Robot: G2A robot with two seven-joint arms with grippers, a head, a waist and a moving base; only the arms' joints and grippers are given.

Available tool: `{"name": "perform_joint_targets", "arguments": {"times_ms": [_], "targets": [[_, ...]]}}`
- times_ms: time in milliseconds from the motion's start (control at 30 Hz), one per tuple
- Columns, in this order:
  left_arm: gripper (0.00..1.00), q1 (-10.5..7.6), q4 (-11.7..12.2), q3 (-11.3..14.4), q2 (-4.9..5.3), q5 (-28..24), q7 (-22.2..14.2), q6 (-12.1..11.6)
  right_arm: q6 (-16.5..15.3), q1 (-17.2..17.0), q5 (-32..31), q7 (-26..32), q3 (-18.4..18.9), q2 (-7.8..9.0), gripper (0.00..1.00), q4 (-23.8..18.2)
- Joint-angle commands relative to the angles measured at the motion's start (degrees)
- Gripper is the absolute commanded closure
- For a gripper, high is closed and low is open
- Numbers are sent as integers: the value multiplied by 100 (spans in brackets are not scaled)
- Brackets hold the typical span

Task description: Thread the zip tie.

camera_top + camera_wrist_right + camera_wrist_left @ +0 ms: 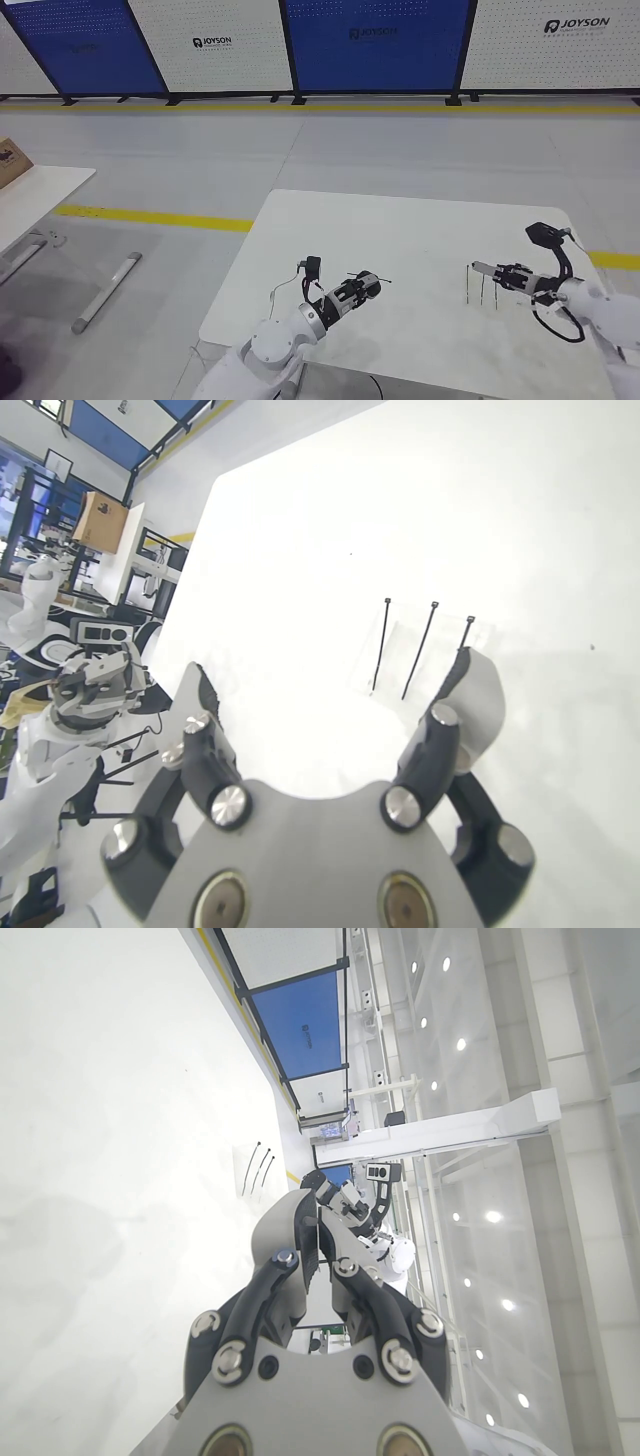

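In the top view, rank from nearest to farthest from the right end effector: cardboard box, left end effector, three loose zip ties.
1. three loose zip ties, on the table right at the right end effector.
2. left end effector, over the table's left part, shut on the held zip tie.
3. cardboard box, on the separate table, far left.

L arm is bent at the elbow, forearm stretched fwd, wrist rolled so the L gripper [365, 286] points sideways toward the other arm. Its fingers [280, 1228] are closed, pads pinching a zip tie [317, 1233] that sticks out past both sides of the tips. R arm comes in opposite, R gripper [335, 672] tilted down, fingers [475, 680] spread wide.
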Motion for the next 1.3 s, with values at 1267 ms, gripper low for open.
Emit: {"name": "perform_joint_targets", "arguments": {"times_ms": [1267], "targets": [[100, 0, 0, 0, 0, 0, 0, 0, 1707, 1250, -1383, 807, -1544, -200, 0, 315]]}}
